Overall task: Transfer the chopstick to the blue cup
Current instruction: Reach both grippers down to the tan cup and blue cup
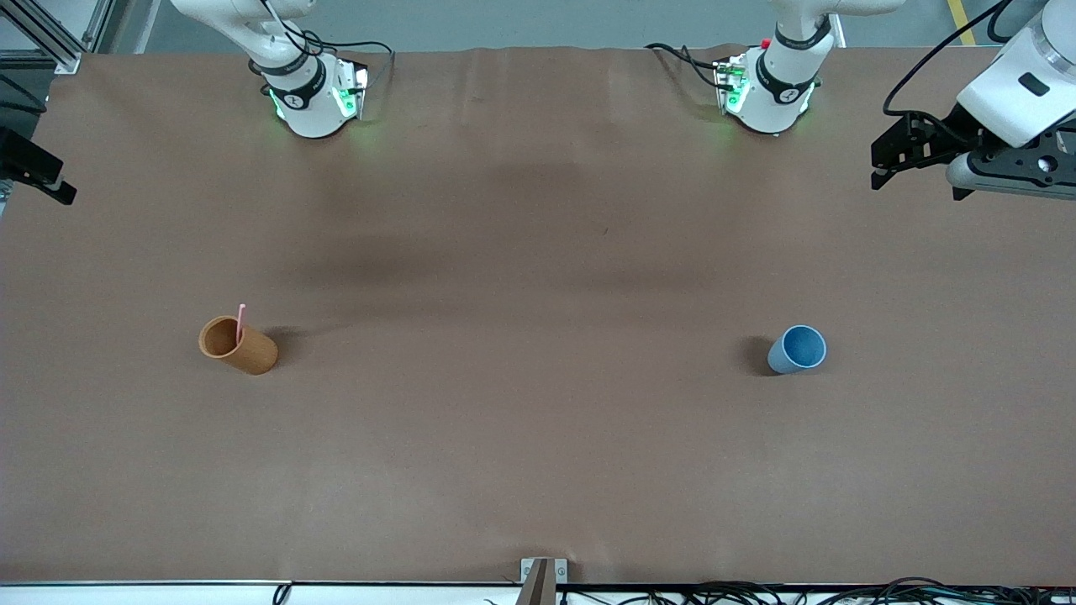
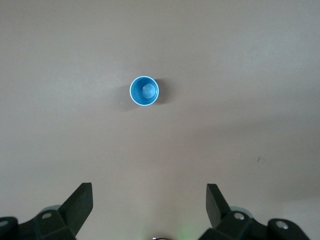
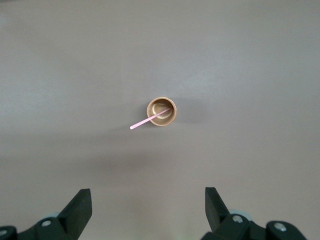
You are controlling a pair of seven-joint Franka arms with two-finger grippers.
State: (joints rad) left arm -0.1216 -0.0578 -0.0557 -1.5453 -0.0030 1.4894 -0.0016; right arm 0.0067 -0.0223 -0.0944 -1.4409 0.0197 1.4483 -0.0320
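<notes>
A pink chopstick (image 1: pixel 241 322) stands leaning in the orange-brown cup (image 1: pixel 238 345) toward the right arm's end of the table. The right wrist view shows it too (image 3: pixel 145 121), sticking out over the rim of that cup (image 3: pixel 171 114). The light-blue cup (image 1: pixel 797 349) stands upright and empty toward the left arm's end, and also shows in the left wrist view (image 2: pixel 144 91). My left gripper (image 1: pixel 881 168) (image 2: pixel 149 192) is open and empty, high over the table. My right gripper (image 1: pixel 38 172) (image 3: pixel 148 196) is open and empty, high over its end.
Both cups stand about equally near the front camera, far apart on the brown table cover (image 1: pixel 538 420). The arm bases (image 1: pixel 315 97) (image 1: pixel 769 92) stand along the table's robot edge. A small bracket (image 1: pixel 542 576) sits at the edge nearest the front camera.
</notes>
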